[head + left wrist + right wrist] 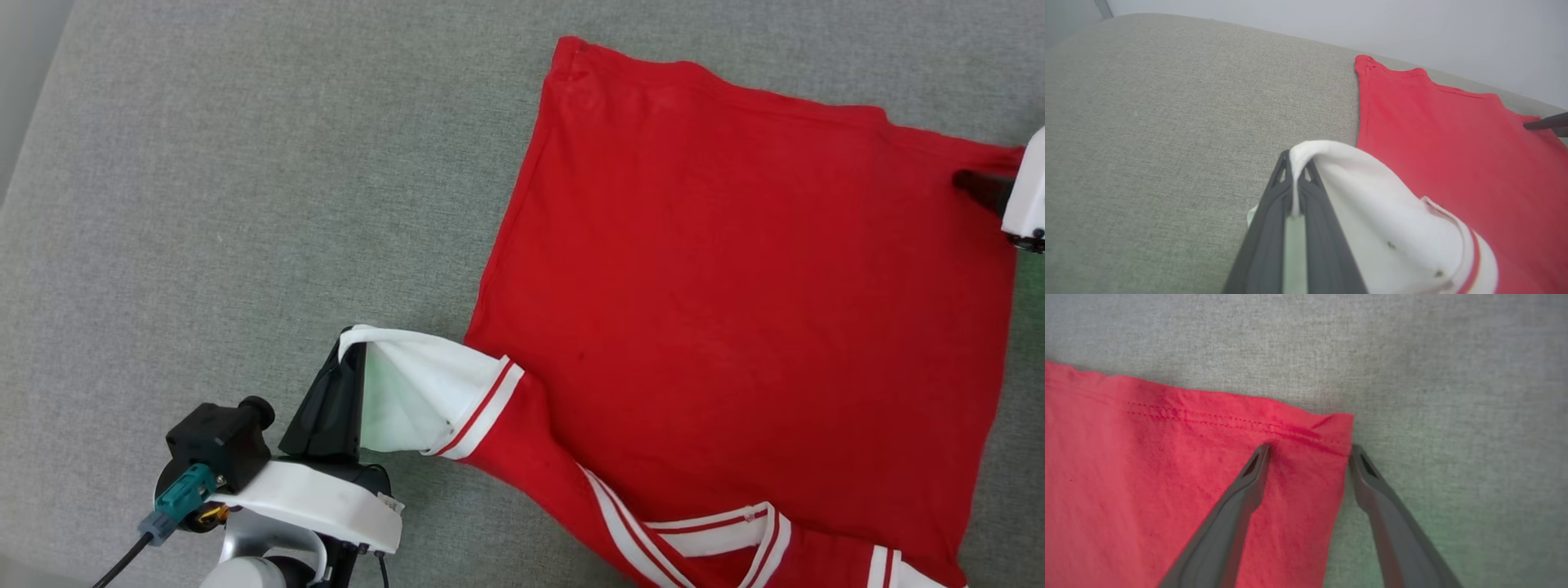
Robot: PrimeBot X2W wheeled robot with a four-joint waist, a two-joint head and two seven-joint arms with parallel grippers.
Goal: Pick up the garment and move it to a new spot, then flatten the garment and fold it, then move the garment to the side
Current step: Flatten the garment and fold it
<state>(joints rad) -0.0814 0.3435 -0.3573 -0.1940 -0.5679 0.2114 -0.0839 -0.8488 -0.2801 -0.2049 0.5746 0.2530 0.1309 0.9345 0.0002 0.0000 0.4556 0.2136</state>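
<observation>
Two grippers, two different states. The left gripper (1294, 159) is clenched on the edge of the white sleeve (416, 392), with cloth pinched thin between the jaws and humped up over the fingertips. The right gripper (1310, 447) is spread wide at the far hem corner (1337, 426). One finger lies on red cloth, the other just off the side edge on the grey cushion (204, 204), and it holds nothing. The garment (735, 286) lies mostly flat on the right half of the cushion, plain red side up, with the striped collar trim (710, 531) nearest the robot.

Risks, as judged:
- If the left arm pulls while the hem corner is free, the whole body likely drags and the flat lie is lost.
- The pinch on the sleeve is shallow, so tension could slip it out.
- If the right jaws close where they stand, they may catch one layer only, or nip the cushion weave along with the hem.
- The sleeve is bunched, and folding now would trap that crease.
</observation>
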